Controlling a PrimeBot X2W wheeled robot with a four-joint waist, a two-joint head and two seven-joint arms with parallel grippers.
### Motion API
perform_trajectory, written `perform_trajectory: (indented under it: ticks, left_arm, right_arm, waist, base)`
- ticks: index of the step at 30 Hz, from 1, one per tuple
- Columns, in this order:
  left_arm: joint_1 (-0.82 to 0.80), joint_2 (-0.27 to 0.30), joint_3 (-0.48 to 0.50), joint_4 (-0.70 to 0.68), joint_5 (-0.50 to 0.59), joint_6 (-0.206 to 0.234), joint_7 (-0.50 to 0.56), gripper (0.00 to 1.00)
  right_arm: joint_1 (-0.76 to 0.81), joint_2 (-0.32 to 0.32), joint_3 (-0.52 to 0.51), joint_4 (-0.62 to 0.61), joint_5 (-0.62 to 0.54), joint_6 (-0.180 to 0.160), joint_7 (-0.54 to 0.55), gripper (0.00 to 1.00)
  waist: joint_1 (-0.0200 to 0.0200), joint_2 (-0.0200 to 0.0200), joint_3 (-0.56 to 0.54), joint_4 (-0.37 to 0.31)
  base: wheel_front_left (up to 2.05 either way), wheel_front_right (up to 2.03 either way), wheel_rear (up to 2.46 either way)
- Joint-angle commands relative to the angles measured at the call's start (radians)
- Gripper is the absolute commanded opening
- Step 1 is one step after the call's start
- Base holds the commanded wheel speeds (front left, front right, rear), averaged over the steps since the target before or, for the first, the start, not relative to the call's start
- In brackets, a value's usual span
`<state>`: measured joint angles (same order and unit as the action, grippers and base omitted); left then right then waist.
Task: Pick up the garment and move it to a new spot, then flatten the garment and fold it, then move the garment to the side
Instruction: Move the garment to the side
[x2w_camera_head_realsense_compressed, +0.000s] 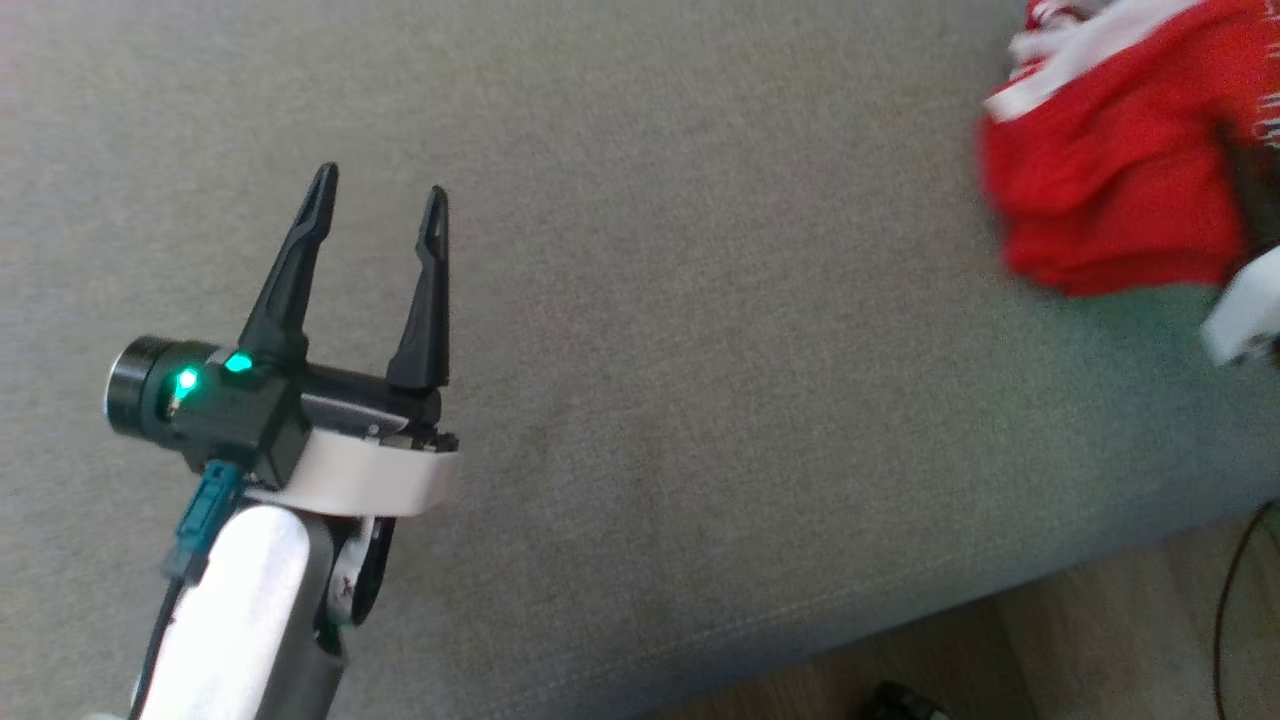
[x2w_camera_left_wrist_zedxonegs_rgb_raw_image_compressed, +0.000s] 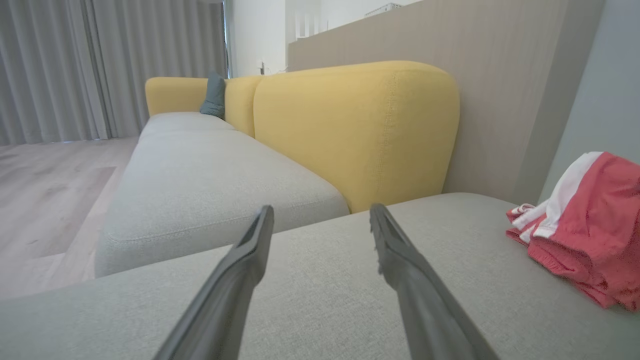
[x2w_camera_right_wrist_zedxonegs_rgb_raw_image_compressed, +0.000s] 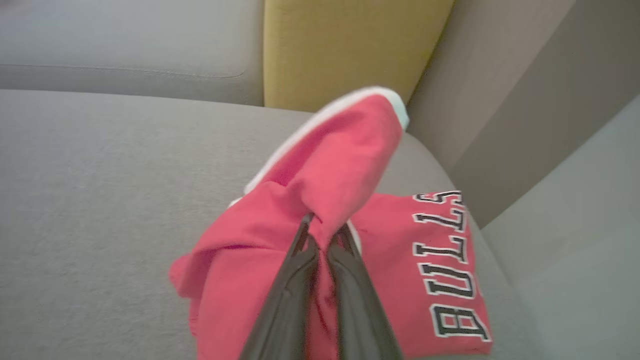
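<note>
Right at the tips of the right tool (x2w_camera_right_wrist_zedxonegs_rgb_raw_image_compressed: 325, 230), a fold of the red garment (x2w_camera_right_wrist_zedxonegs_rgb_raw_image_compressed: 350, 150) is clamped tight, with the rest trailing beneath on the sofa cushion (x2w_camera_right_wrist_zedxonegs_rgb_raw_image_compressed: 100, 200). The left tool (x2w_camera_head_realsense_compressed: 381, 185) is spread wide, garment well off to its right. Best to lift clear before carrying!

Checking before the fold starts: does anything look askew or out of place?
Only the red garment: it lies crumpled at the right end of the grey cushion, one fold pinched in the shut right gripper. The left gripper is open and holds nothing.

Head overhead, wrists low, all sharing garment (x2w_camera_head_realsense_compressed: 1110, 170)
</note>
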<state>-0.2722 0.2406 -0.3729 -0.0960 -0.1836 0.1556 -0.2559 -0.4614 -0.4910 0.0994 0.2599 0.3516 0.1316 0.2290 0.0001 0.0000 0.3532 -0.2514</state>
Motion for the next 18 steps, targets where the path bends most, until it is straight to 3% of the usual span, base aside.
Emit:
perform_trajectory:
  ticks: [1,7,18]
  left_arm:
    - [-0.037,0.018,0.033,-0.038,0.009,-0.006,0.0,1.0]
    - [-0.077,0.03,0.026,-0.055,0.019,-0.016,0.008,1.0]
    - [-0.143,0.032,0.01,-0.07,0.024,-0.035,0.011,1.0]
  right_arm:
    - [-0.027,-0.036,-0.013,-0.036,-0.008,-0.001,-0.005,0.0]
    - [-0.067,-0.04,-0.091,-0.044,-0.033,-0.001,-0.004,0.0]
    - [-0.091,0.041,-0.222,-0.022,-0.179,-0.001,0.057,0.0]
  waist:
    - [-0.0001,0.0,0.028,-0.011]
    - [-0.0001,0.0,0.097,-0.015]
    - [-0.0001,0.0,0.216,-0.006]
  base:
    - [0.0,0.0,0.0]
    - [0.0,0.0,0.0]
    - [0.0,0.0,0.0]
